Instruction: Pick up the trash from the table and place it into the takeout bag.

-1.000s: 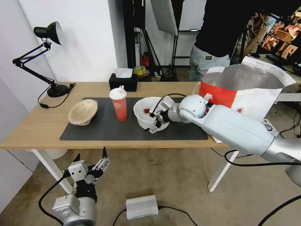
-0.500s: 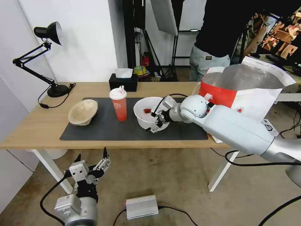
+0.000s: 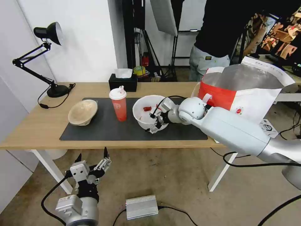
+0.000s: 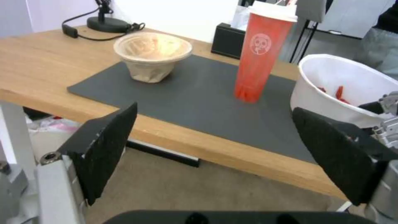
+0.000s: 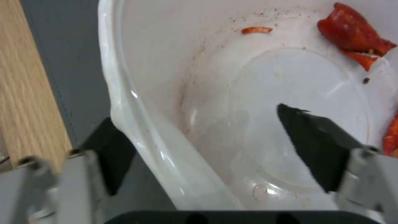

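Note:
The white bowl [image 3: 144, 111] with red scraps sits tilted at the middle of the dark mat [image 3: 103, 130] on the table [image 3: 34, 125]. My right gripper [image 3: 153, 121] is open astride its near-right rim. In the right wrist view one finger of the right gripper [image 5: 199, 116] is inside the white bowl [image 5: 269, 77] and one presses the outer wall. The red cup [image 3: 119, 106] stands left of the white bowl. The beige pulp bowl [image 3: 83, 111] lies further left. The takeout bag [image 3: 247, 91] stands open at the table's right end. My left gripper [image 3: 92, 153] is held open in front of the table's front edge, above table-top height.
A black tissue box [image 3: 123, 82] sits at the back edge and a desk lamp [image 3: 50, 62] at the back left. A person [image 3: 216, 40] stands behind the bag. A silver box [image 3: 141, 206] with cables lies on the floor.
The white bowl has tipped, its opening now turned more towards the camera, and shifted slightly left with my right gripper. The left arm has barely moved.

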Controlling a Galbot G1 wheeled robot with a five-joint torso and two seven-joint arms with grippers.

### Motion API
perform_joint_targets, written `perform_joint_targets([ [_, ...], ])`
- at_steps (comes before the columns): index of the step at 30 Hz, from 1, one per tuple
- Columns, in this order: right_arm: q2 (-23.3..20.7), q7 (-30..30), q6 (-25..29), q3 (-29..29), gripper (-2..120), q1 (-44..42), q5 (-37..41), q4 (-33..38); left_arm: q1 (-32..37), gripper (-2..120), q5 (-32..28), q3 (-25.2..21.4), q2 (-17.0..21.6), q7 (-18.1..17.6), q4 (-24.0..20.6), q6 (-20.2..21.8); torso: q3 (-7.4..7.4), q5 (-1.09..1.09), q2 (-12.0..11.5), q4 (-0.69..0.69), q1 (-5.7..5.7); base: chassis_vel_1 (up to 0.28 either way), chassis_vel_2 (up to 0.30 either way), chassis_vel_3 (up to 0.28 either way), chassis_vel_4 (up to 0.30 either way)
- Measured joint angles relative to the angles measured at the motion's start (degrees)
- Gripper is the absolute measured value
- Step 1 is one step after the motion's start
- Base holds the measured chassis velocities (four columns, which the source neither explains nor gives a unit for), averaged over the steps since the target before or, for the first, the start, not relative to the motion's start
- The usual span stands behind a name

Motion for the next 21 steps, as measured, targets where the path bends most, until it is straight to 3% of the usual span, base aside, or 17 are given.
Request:
perform_joint_targets([
  [21,0.7,2.1,0.1,-0.1,1,-0.5,1.5,0.0,0.0,100,0.7,0.1,-0.2,0.0,0.4,-0.3,0.02,0.0,0.0,0.01,0.02,0.0,0.0,0.0,0.0],
])
